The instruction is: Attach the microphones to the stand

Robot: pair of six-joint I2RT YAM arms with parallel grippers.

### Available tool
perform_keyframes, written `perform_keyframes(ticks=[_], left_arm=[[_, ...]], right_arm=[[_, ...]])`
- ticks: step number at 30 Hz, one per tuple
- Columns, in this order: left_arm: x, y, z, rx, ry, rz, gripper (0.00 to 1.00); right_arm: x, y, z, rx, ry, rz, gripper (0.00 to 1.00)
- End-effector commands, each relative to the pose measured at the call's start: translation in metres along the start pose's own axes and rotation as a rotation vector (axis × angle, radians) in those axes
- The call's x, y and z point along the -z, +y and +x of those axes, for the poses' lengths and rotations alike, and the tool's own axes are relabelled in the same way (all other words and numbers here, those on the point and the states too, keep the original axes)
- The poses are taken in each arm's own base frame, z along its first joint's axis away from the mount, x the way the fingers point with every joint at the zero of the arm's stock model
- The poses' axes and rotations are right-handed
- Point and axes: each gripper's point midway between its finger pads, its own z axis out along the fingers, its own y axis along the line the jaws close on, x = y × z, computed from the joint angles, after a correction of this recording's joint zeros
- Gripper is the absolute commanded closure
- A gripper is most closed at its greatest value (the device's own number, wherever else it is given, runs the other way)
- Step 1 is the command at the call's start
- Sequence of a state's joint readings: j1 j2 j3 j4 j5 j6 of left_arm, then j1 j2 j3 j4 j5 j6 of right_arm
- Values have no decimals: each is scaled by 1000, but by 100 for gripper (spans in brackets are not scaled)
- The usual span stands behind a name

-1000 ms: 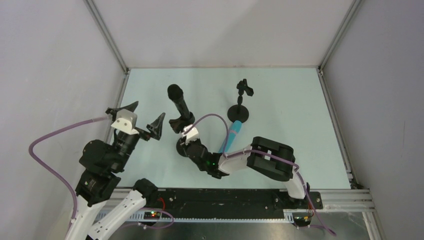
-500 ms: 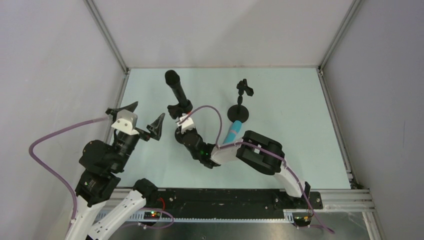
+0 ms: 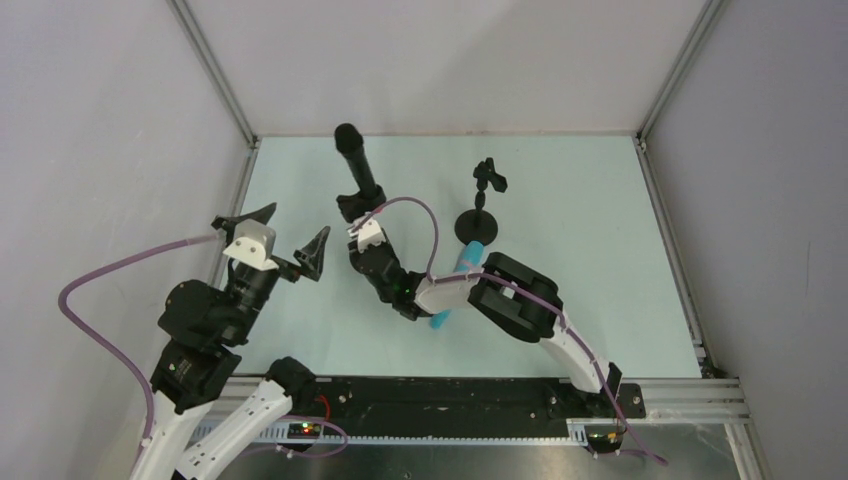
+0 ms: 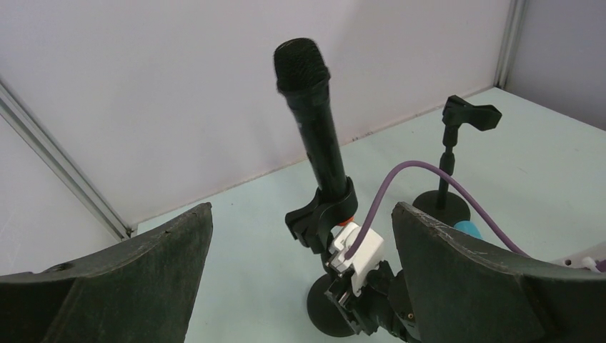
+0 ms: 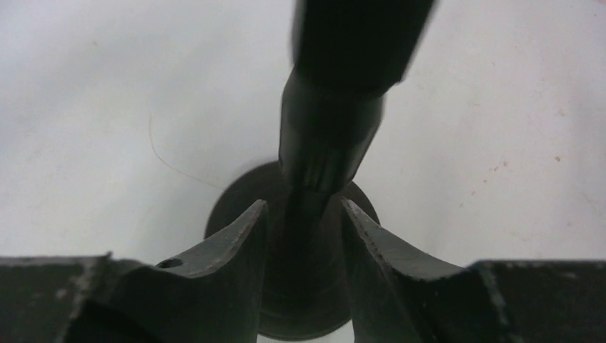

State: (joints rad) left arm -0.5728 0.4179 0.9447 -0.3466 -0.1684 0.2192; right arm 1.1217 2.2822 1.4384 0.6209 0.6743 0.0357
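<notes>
Since the earlier frames, the black round-based microphone stand [image 4: 306, 221] has been carried farther from the arm bases, together with the slim black microphone with the orange-red end cap [image 4: 314, 121] that is clipped upright in it, directly above the right end effector [image 5: 304, 207]. That end effector is opening around the stand's thin stem, low down near the base. The left end effector [image 3: 296, 222] is held wide open and empty, off to one side. The bright turquoise-blue microphone [image 3: 466, 262] lies flat on the pale green desk [image 3: 580, 200], behind the right end effector and partly under its forearm, not yet attached. The second black stand with the empty clip [image 3: 480, 226] waits just beyond it. With so low a grip, the top-heavy stand could probably be tipped on release. The turquoise microphone could be rolled, or the empty stand knocked, if the forearm is swept back carelessly.
</notes>
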Motion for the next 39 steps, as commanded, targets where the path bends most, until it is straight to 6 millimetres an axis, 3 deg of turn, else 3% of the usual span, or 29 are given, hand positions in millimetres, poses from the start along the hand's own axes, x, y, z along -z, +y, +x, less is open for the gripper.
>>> perform_keyframes(ticks=[1, 12, 15, 20, 23, 27, 31, 34, 35, 36, 39], left_arm=[[0, 1, -8, -15, -26, 5, 0], [2, 1, -15, -7, -43, 9, 0], [2, 2, -18, -5, -49, 9, 0], [3, 2, -24, -5, -63, 13, 0], [3, 1, -24, -8, -63, 16, 0], [4, -1, -25, -8, -67, 30, 0], [3, -4, -24, -9, -67, 46, 0], [2, -9, -20, -14, -63, 70, 0], [1, -11, -17, -14, -56, 79, 0], [1, -15, -15, -15, -52, 96, 0], [-1, -24, -1, -24, -20, 139, 0]], right_arm=[[1, -3, 16, 24, 45, 30, 51], [13, -4, 2, -13, 35, 27, 41], [24, -8, -14, -24, 17, 22, 36], [60, -25, -71, -79, -37, 9, 29], [80, -39, -95, -102, -46, 12, 26], [113, -70, -121, -160, -77, 37, 25], [150, -124, -127, -233, -92, 107, 28], [156, -166, -112, -265, -52, 155, 26], [158, -169, -105, -269, -33, 117, 25], [155, -187, -96, -281, -7, 145, 24], [159, -213, -80, -332, 28, 135, 23]])
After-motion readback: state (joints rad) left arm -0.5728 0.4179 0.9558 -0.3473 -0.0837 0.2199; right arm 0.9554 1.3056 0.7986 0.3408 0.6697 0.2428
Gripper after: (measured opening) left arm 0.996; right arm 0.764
